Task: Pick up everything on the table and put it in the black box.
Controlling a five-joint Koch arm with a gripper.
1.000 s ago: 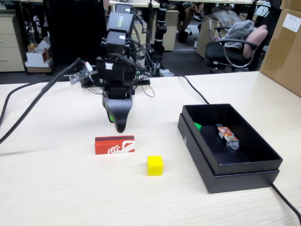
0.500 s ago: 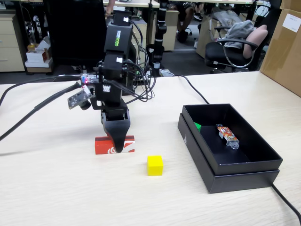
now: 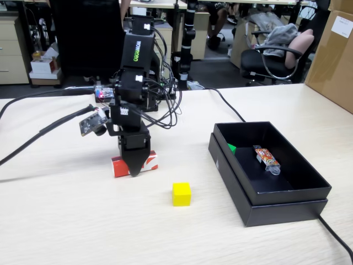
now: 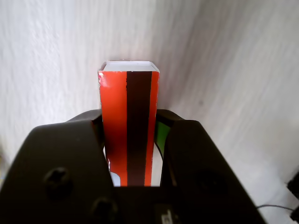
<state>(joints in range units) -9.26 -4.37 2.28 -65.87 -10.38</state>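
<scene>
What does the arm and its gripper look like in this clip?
The arm is matte black and blocky, with green lettering on its upper segment. A bundle of thin black cables loops off its side, and a small circuit board with lit LEDs sits at the base. The gripper has black plastic jaws tapering to a point; the wrist view shows green lining and screw heads.

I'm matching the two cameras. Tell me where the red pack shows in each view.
Fixed view: the red pack lies on the table left of centre, mostly hidden behind the gripper.
Wrist view: the red pack stands up the middle of the picture, between the two black jaws.
Shared landmark: the gripper straddling the pack.
</scene>
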